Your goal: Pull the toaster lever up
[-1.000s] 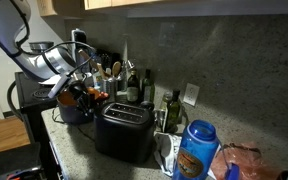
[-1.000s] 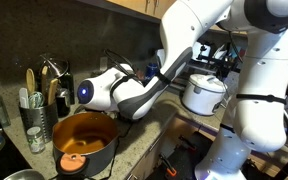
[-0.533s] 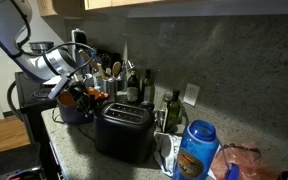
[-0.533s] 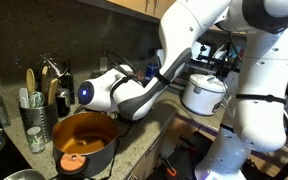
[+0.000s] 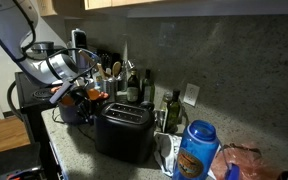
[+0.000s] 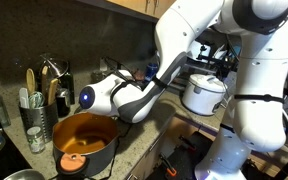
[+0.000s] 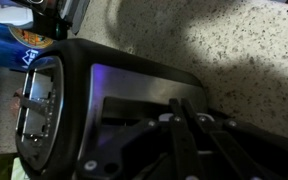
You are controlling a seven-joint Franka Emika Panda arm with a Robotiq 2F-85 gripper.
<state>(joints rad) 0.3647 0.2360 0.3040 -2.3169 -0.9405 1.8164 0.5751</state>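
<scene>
The black two-slot toaster stands on the counter with its narrow end toward my arm. My gripper is at that end, close against it. In the wrist view the toaster fills the frame with its slots at the left. My gripper's fingers lie pressed together over its dark end face. The lever itself is too dark to make out. In an exterior view my white wrist hides the toaster.
A dark pot with an orange inside sits just beside my wrist. Bottles line the wall behind the toaster. A blue-lidded jar stands past its far end. A utensil holder and a white cooker flank the arm.
My arm and wrist have shifted slightly down toward the toaster's end. The toaster has not moved.
</scene>
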